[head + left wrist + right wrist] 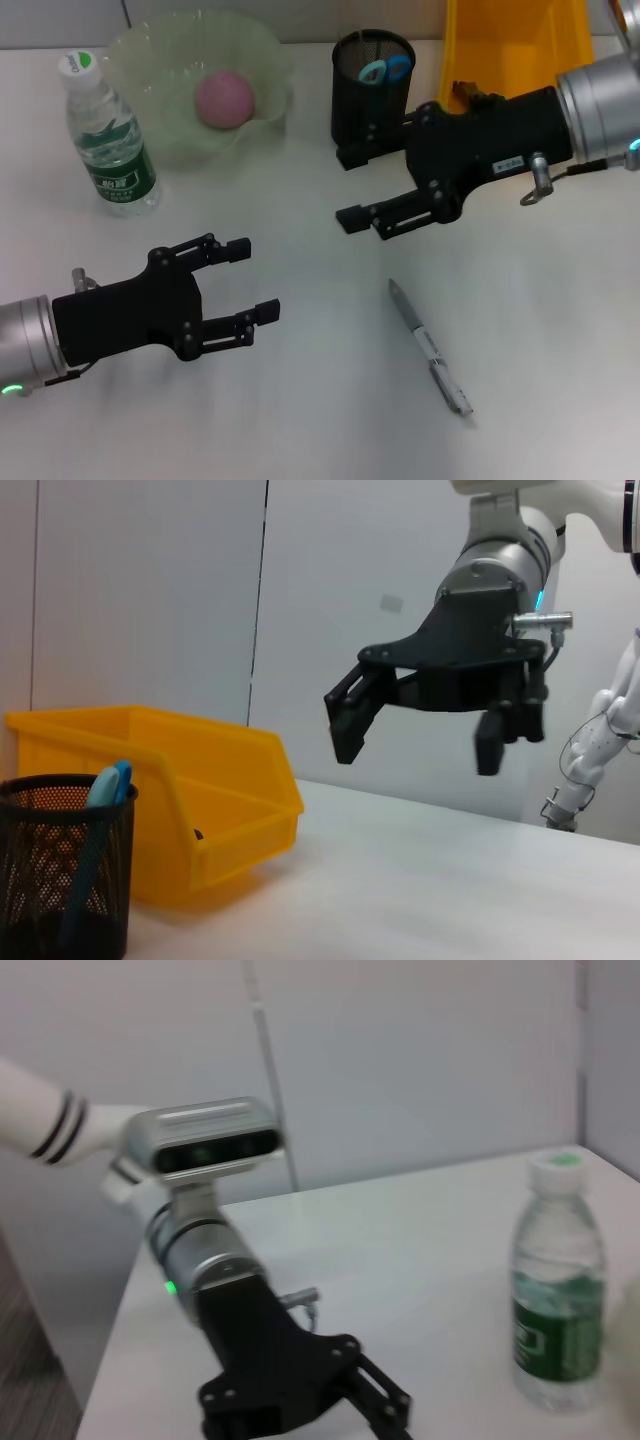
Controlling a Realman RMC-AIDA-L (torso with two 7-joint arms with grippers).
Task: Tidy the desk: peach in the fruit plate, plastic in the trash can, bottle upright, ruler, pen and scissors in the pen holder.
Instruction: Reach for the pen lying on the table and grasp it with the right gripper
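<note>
Surface: white tabletop (300,420), pale wall panels behind it.
Head view, done so far: peach (224,98) sits in the green fruit plate (150,60) at the far left; water bottle (106,135) stands upright beside it; blue-handled scissors (385,70) stand in the black mesh pen holder (372,85) near the far edge; yellow trash bin (515,45) is at the far right corner.
Head view, remaining: pen (430,348) lies flat near the front edge, right of centre.
Head view, arms: right gripper (350,187) hangs above the table just in front of the pen holder, fingers apart, empty; left gripper (252,279) hovers front left, fingers apart, empty.
Left wrist view: right gripper (415,748) open in mid-air; bin (160,800) and holder (65,870) near it.
Right wrist view: left gripper (395,1422) partly cut off; bottle (557,1305) upright.
Step, as I judge: fetching the pen.
Next move: lower the right gripper over the pen's middle, fingers across its barrel.
</note>
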